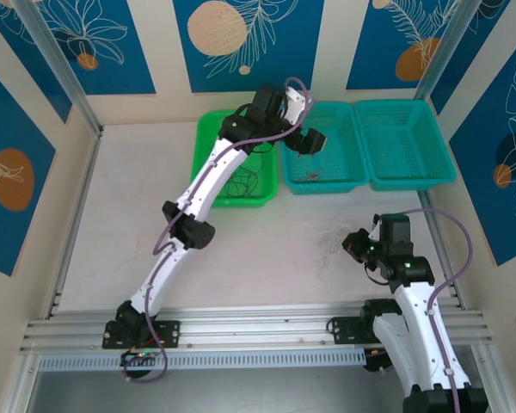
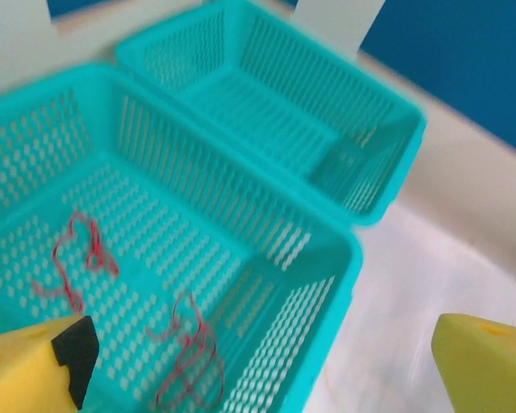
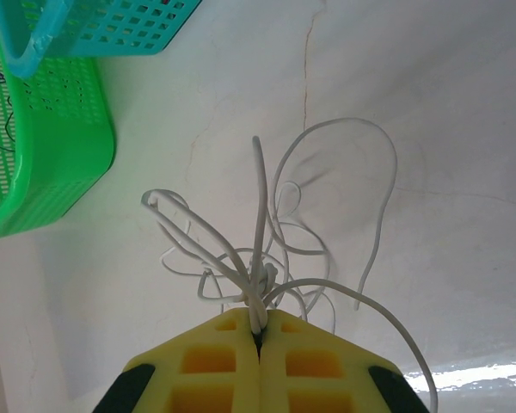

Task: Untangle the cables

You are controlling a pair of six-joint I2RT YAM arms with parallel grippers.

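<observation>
The left tool (image 1: 307,141) hangs wide open above the middle teal basket (image 1: 340,129), its yellow fingers (image 2: 26,366) far apart and gripping nothing. Beneath it, the red cable (image 2: 93,249) lies in two loose clumps on the basket floor. The right tool (image 3: 260,335) is clamped shut on the white cable (image 3: 258,215), whose loops fan out from the closed tips and rest on the tabletop (image 1: 138,198) near the green basket (image 1: 208,138). The black cable (image 1: 241,182) sits coiled inside that green basket. Three cables are in play: one red, one white, one black. Three baskets stand in a row, one green and two teal, the far-right teal basket (image 1: 404,142) beside the middle one.
</observation>
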